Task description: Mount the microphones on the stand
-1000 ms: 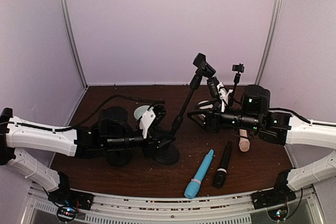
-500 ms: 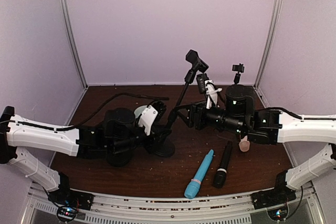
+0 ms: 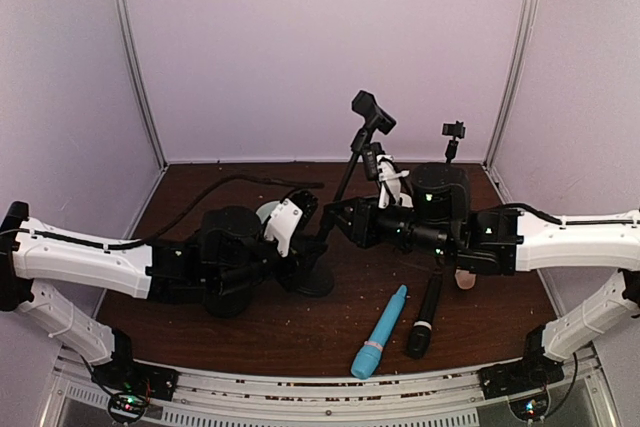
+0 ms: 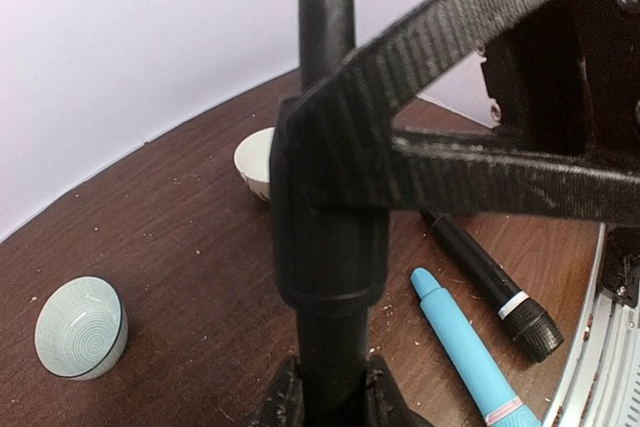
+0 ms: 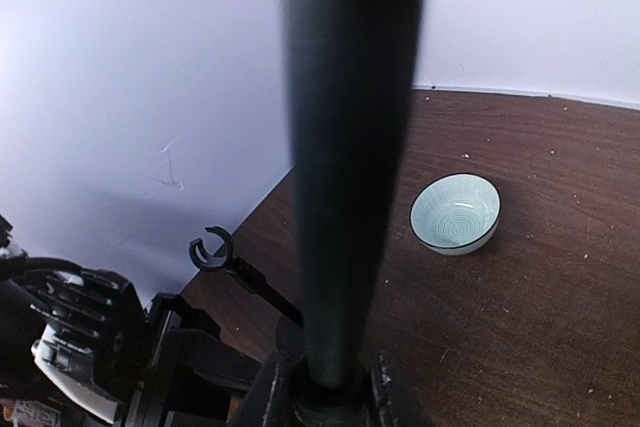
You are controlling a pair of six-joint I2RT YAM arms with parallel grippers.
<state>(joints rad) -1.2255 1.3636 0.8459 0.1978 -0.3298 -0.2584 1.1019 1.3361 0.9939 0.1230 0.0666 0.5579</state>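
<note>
The black microphone stand (image 3: 345, 182) leans up from its round base (image 3: 306, 284) to a clip at the top (image 3: 368, 110). My left gripper (image 3: 312, 261) is shut on the lower pole (image 4: 330, 347) just above the base. My right gripper (image 3: 333, 225) is shut on the pole (image 5: 345, 197) higher up. The light blue microphone (image 3: 380, 332) and the black microphone (image 3: 424, 313) lie on the table at front right; both show in the left wrist view (image 4: 470, 352) (image 4: 490, 277). The cream-beige microphone (image 3: 465, 278) is mostly hidden under my right arm.
A teal bowl (image 3: 267, 213) sits behind my left wrist, also in the wrist views (image 4: 80, 327) (image 5: 455, 212). A white bowl (image 4: 255, 162) stands farther back. A small C-shaped clip (image 5: 212, 247) sticks out on a thin arm. A second small stand (image 3: 453, 131) is at back right.
My right gripper has moved left and closed on the stand's pole. The stand's base and top have shifted left, and the cream-beige microphone is now more covered by my right arm.
</note>
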